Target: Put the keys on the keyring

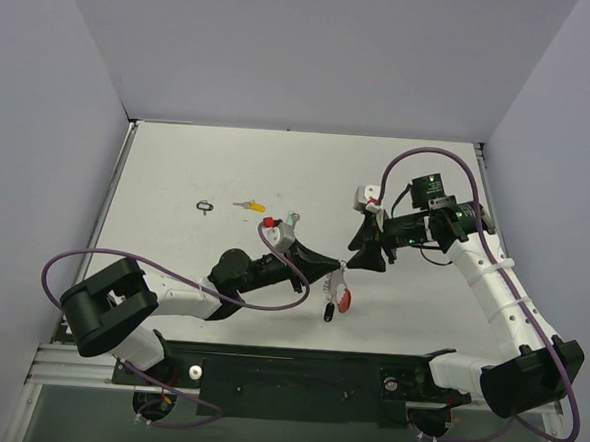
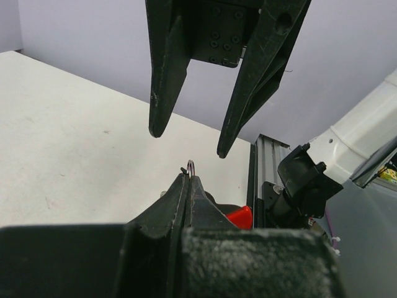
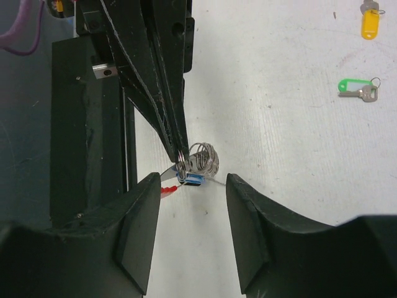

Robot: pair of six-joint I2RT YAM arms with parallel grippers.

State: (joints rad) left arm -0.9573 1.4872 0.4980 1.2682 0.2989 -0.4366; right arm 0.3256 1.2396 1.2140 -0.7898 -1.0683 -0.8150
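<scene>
My left gripper (image 1: 338, 272) is shut on the silver keyring (image 3: 208, 158), whose thin ring (image 2: 190, 167) pokes out above the closed tips. A red tag (image 1: 344, 302) and a black tag (image 1: 327, 312) hang below it. A blue-tagged key (image 3: 193, 179) dangles at the ring. My right gripper (image 3: 191, 187) is open, its fingers either side of the blue tag and touching nothing; in the left wrist view it (image 2: 189, 143) hovers just above the ring. A green-tagged key (image 3: 355, 87) and a yellow-tagged key (image 1: 255, 207) lie on the table.
A small black loop tag (image 1: 206, 207) lies left of the yellow-tagged key. The black base rail (image 1: 295, 376) runs along the near edge. Grey walls (image 1: 73, 87) enclose the white table (image 1: 229, 157) on three sides.
</scene>
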